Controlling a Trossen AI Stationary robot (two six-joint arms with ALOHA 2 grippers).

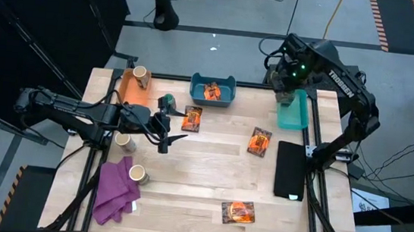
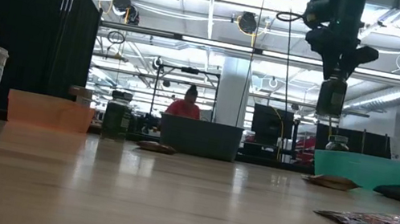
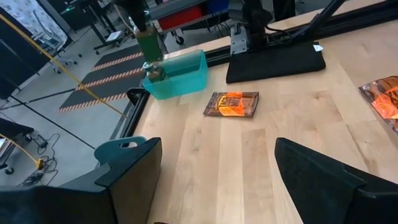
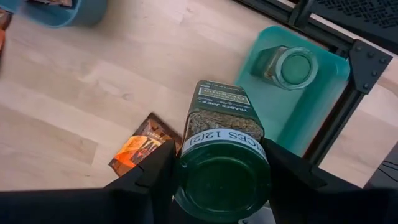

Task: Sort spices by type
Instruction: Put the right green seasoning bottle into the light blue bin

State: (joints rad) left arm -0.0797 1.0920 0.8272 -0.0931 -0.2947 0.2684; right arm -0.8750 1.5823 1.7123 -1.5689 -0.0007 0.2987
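Right gripper point(image 4: 217, 186) pinches a green jar point(image 4: 221, 143) above the teal bin point(image 1: 293, 113), which holds one jar already; the blue bin point(image 1: 212, 91) holds a packet. Left gripper point(image 1: 166, 131), fingers spread, hovers mid-table. Three packets point(image 1: 259, 142) and several jars remain unsorted.

A green jar point(image 4: 222, 163) hangs above the teal bin point(image 1: 292, 113), where another jar point(image 4: 291, 66) stands. Flat orange packets point(image 1: 259, 142) lie left of that bin, tan jars point(image 1: 137, 174) farthest left.

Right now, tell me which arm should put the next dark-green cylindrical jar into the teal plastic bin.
Right. The right gripper already holds a dark-green jar above the teal bin; the left gripper is open mid-table.
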